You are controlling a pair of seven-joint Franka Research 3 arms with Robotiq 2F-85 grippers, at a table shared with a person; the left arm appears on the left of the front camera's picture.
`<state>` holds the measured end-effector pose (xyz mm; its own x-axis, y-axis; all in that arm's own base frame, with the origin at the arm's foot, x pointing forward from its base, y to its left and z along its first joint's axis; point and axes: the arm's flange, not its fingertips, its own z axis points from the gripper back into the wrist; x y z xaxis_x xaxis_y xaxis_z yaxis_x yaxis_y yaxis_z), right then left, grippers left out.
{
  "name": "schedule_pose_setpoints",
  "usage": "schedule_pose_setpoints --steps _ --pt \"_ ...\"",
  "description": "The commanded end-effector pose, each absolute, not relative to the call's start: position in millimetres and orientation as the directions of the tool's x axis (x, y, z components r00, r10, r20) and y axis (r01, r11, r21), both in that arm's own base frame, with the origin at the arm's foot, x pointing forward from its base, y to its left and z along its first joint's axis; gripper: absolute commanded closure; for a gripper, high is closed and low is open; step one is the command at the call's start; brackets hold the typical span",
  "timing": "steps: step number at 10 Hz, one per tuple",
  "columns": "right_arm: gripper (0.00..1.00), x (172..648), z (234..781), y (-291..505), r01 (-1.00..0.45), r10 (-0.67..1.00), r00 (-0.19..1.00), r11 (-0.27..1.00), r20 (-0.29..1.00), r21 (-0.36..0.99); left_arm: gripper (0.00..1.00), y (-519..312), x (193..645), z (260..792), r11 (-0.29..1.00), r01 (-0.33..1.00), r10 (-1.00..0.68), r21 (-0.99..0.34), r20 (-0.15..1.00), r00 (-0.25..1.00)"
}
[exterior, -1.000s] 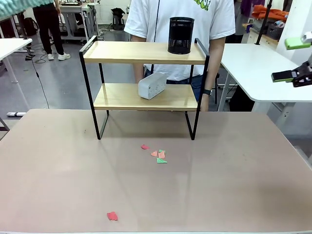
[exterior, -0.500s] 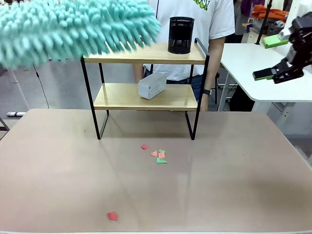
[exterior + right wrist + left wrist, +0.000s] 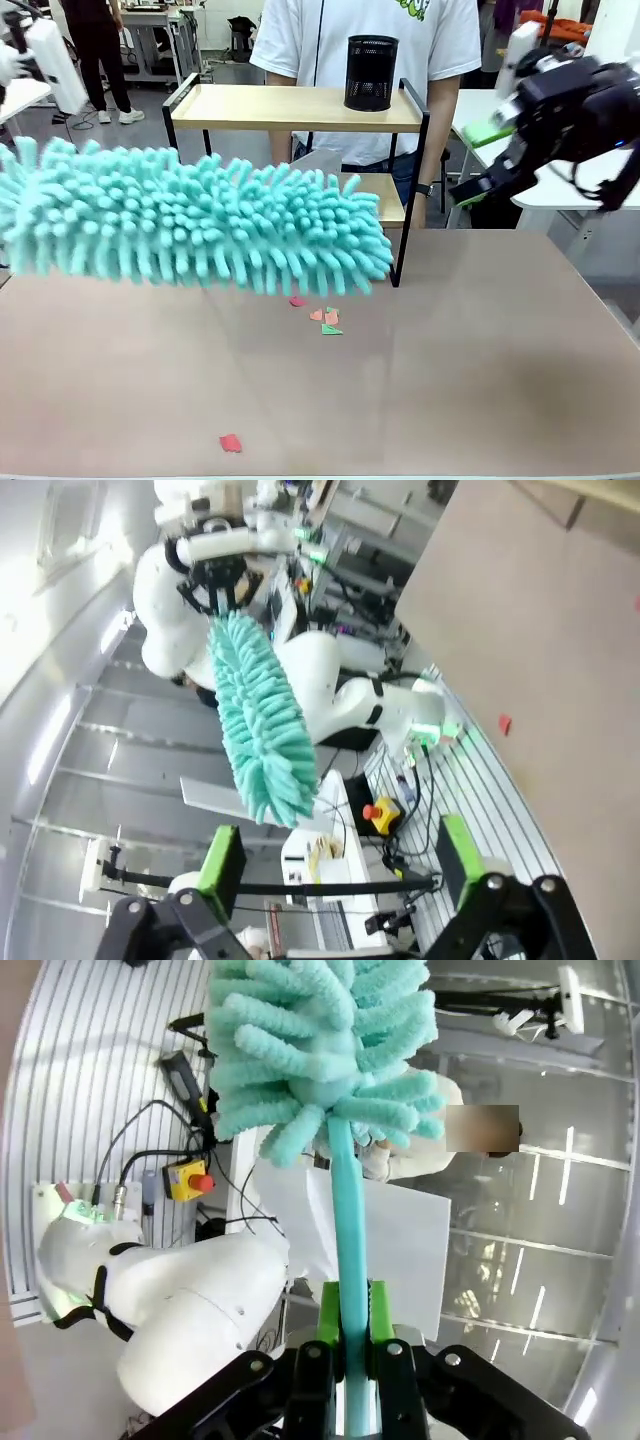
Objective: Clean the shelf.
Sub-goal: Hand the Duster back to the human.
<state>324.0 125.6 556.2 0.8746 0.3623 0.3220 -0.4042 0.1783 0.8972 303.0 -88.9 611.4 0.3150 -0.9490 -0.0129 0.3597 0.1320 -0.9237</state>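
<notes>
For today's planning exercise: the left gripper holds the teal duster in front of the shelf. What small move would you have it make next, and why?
Probably raise the duster and carry it toward the shelf's top board. The left gripper is shut on its handle, and the fluffy head hangs in front of the lower tier, close to the camera. The bare left stretch, away from the black mesh cup, looks easiest to wipe first.

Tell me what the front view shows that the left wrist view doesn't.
Front view alone: the shelf with a black mesh cup on its top board, paper scraps on the table, a person behind the shelf, and the right hand, open. Left wrist view alone: the left hand shut on the duster's handle, and a red button box. Both: the teal duster.
</notes>
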Motion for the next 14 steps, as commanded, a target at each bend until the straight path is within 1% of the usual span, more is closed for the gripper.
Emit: schedule_pose_setpoints --steps 1,3,4,6,8,9,10,12,13,14 --pt "0.00 344.9 536.3 158.2 -0.417 0.441 0.842 0.167 0.311 0.893 0.88 -96.4 327.9 603.9 0.134 0.406 -0.961 -0.904 -0.018 0.277" --pt "0.00 343.3 527.1 182.4 -0.403 0.463 0.828 0.101 0.316 0.910 0.88 -109.9 331.6 588.5 0.116 0.390 -0.972 -0.914 -0.023 0.234" --pt "0.00 341.9 524.6 190.9 -0.393 0.467 0.829 0.094 0.308 0.915 0.88 -114.6 331.6 583.8 0.094 0.373 -0.973 -0.923 -0.007 0.229" --pt "0.00 332.2 519.9 212.6 -0.381 0.476 0.816 0.019 0.327 0.925 0.88 -123.2 330.8 577.4 0.078 0.366 -0.972 -0.927 0.011 0.236" --pt "0.00 318.4 518.3 229.3 -0.421 0.486 0.796 0.018 0.360 0.907 0.88 -132.8 329.6 570.0 0.070 0.352 -0.973 -0.933 0.014 0.231" --pt "0.00 313.4 517.4 236.1 -0.425 0.488 0.794 0.020 0.363 0.905 0.88 -136.8 330.0 568.2 0.078 0.363 -0.968 -0.928 0.017 0.251" --pt "0.00 306.8 516.8 243.5 -0.392 0.510 0.794 0.011 0.332 0.920 0.88 -138.6 330.7 567.6 0.077 0.362 -0.966 -0.929 0.021 0.259" --pt "0.00 282.7 511.7 261.0 -0.346 0.597 0.755 0.009 0.273 0.938 0.88 -138.2 334.2 569.0 0.081 0.365 -0.959 -0.928 0.027 0.282" --pt "0.00 272.7 509.5 266.8 -0.339 0.620 0.742 0.022 0.253 0.940 0.88 -136.9 336.5 570.0 0.074 0.357 -0.956 -0.931 0.036 0.292" --pt "0.00 269.4 509.4 269.6 -0.355 0.623 0.736 0.023 0.265 0.934 0.88 -135.6 337.1 570.9 0.071 0.354 -0.957 -0.933 0.036 0.286"
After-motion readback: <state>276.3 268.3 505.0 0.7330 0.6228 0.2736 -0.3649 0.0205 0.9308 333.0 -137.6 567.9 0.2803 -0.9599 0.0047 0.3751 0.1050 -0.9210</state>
